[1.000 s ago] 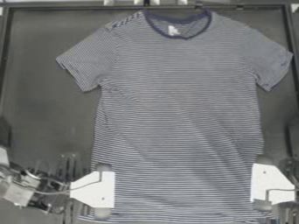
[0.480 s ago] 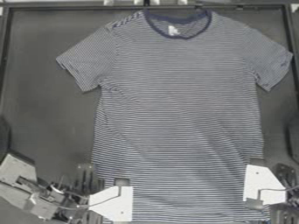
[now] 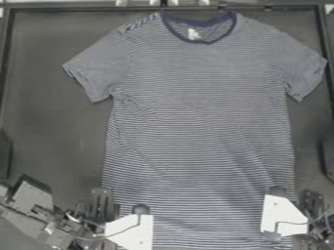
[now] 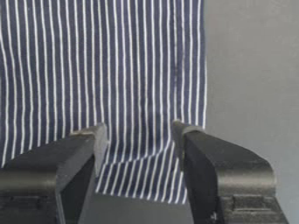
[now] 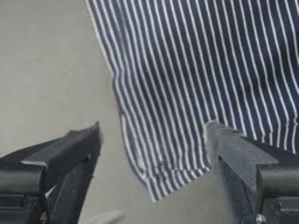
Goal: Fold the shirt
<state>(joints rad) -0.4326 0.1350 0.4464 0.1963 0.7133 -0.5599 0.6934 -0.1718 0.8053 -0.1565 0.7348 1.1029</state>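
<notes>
Grippers first, both down at the hem of the shirt (image 3: 199,132), landmark for all else. Left gripper (image 3: 134,228) over the hem's left corner, jaws parted, striped cloth lying between the two dark blocky fingers (image 4: 88,148) without being pinched. Right gripper (image 3: 277,215) over the hem's right corner, jaws spread wider, straddling the cloth's edge with one finger over bare table (image 3: 46,122) and the other over stripes.

Shirt spread flat on the dark matte table, collar (image 3: 196,30) far from the grippers, sleeves out to either side, hem nearest. Soft thin fabric, fine navy-and-white stripes running across the body, collar a solid dark navy band, round, with a small pale tag inside it.

From the left wrist camera: hem corner (image 4: 143,192) seen close, edge straight and square, stripes bending slightly between the fingers where the cloth puckers. From the right wrist camera: hem corner (image 5: 154,192) drawn to a loose point, side edge wavy, shallow folds running up the cloth; table there smooth and grey.

Seen from above only: whole outline of the shirt, boxy body, short sleeves angled outward, faint diagonal creases across the middle, white gripper housings sitting on the hem line, raised frame bordering the table beyond the collar.
</notes>
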